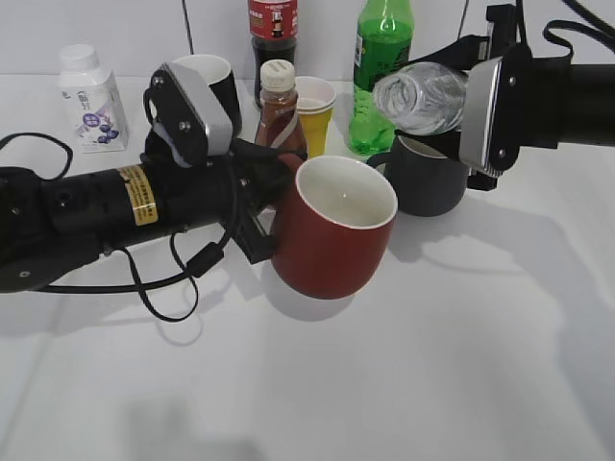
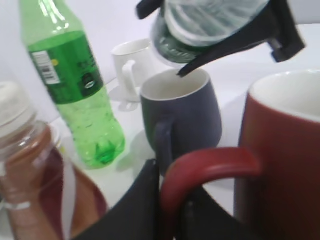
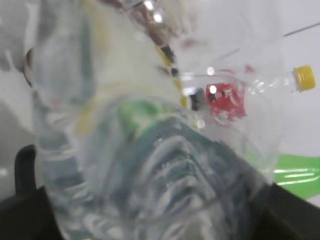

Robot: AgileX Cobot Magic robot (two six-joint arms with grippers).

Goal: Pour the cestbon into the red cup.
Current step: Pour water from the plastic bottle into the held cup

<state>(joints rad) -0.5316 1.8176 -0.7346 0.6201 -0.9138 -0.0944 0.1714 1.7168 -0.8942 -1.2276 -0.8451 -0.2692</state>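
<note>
Nearest the exterior camera: the red cup (image 1: 334, 230), lifted off the white table (image 1: 432, 365) and tilted a little, white inside showing. The left claw (image 1: 261, 223) is clenched on its loop handle; the left wrist view shows the handle (image 2: 210, 167) pinched between black fingers (image 2: 135, 210). The left arm (image 1: 86, 206) lies low across the left side of the table, cable looped under it.

Just behind the cup: a brown drink bottle (image 1: 281, 110) with a cream cap, and to the right a dark grey mug (image 1: 423, 178) standing on the table.

Above the grey mug, the right claw (image 1: 447, 91) grips the water bottle (image 1: 423, 96) and holds it lying roughly level in the air, one end toward the left. It is up and to the right of the red cup, not touching it. In the right wrist view the ribbed clear bottle (image 3: 165, 175) fills the frame.

Farther back: yellow paper cup (image 1: 315, 110), green soda bottle (image 1: 380, 67), black mug (image 1: 213, 86) with white inside, a dark cola bottle (image 1: 273, 29) with red label, a small white milk bottle (image 1: 91, 96) at far left. A white mug (image 2: 131, 67) shows in the left wrist view behind the grey one.
</note>
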